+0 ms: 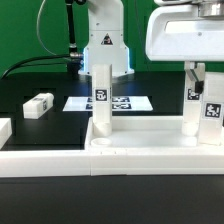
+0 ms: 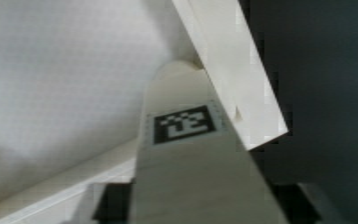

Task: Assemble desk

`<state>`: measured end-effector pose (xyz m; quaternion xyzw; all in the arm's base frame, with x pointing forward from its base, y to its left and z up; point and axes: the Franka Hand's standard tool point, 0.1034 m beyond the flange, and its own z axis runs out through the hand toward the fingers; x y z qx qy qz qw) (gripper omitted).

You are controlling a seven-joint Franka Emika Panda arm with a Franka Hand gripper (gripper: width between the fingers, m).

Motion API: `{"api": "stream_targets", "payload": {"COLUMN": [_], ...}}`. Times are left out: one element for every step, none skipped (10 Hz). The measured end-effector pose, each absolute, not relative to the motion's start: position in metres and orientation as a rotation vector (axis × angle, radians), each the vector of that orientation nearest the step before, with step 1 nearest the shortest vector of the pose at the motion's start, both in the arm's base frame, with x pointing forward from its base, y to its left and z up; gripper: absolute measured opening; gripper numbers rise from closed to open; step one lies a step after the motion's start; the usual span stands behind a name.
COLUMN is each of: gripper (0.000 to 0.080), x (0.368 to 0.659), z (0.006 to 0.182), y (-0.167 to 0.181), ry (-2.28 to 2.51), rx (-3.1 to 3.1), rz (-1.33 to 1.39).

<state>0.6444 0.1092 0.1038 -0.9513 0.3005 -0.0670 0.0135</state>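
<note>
While the end effector (image 2: 194,205) clamps one leg (image 2: 192,168), leg upright, long axis vertical, desk top (image 1: 150,150) flat beneath

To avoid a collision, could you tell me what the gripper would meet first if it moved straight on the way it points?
Most likely the upright leg, which stands between the fingers of the gripper, apparently clamped. Beyond it lies the desk top, though depth is hard to judge.
</note>
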Motion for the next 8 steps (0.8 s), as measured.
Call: {"api": "stream_targets", "payload": {"gripper": [0.0288,0.0288,0.0288,0.0288,0.0288,0.0288,0.0288,0.0290], "x": [0.6444,0.6443,0.6441,0.6433,0.6433,0.6425,0.6420,0.6422], "z": [0.1037,0.1036,0.1033,0.1028,0.1030,0.1027,0.1024,0.1026], "y": [0.1084,0.1078,0.1072,0.1056,0.1025,0.1041,0.1052,0.1065], "ry": [1.062,1.164,1.261,1.475,1.715,1.885,2.063,2.205], "rx": [-2.916,-2.872,-2.827,-2.708,-2.526,-2.375,-2.176,-1.996], "rz": [-0.206,-0.204,-0.201,-0.189,-0.151,-0.119,-0.071,-0.027]}}
